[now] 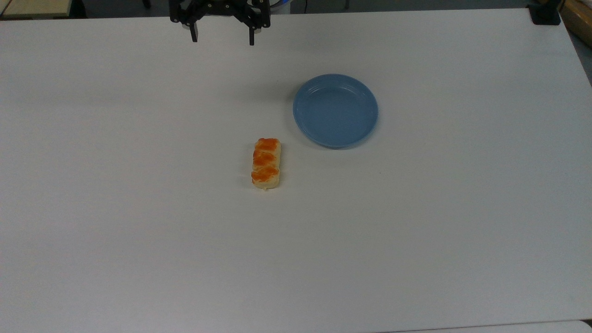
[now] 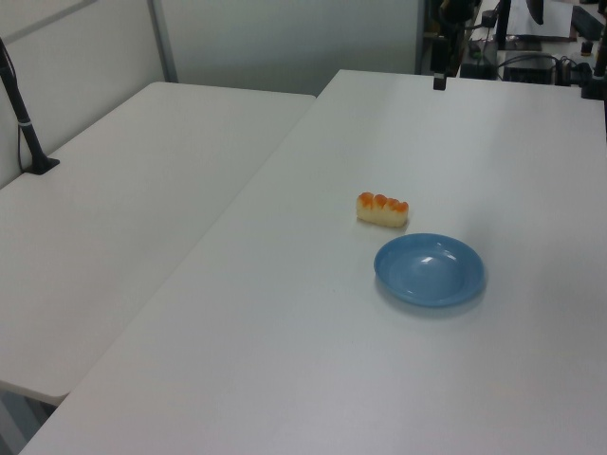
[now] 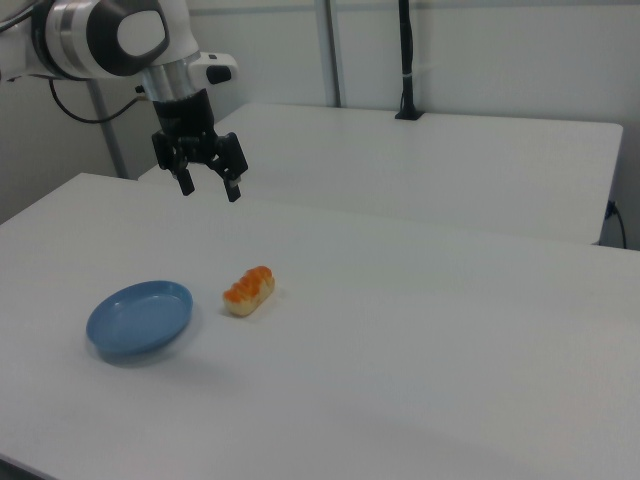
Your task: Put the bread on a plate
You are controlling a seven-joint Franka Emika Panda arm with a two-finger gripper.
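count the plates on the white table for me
1. The blue plate sits empty on the table, up and to the right of the bread in the top view, not touching it. Nothing seems hidden.

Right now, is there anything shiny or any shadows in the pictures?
In the top view, the plate has soft pale glare in its bowl and a faint shadow on the table along its lower edge. In the left view, a small bright glint sits inside the plate. In the right view, the bread and plate each cast a soft shadow, and the open gripper hangs above the table.
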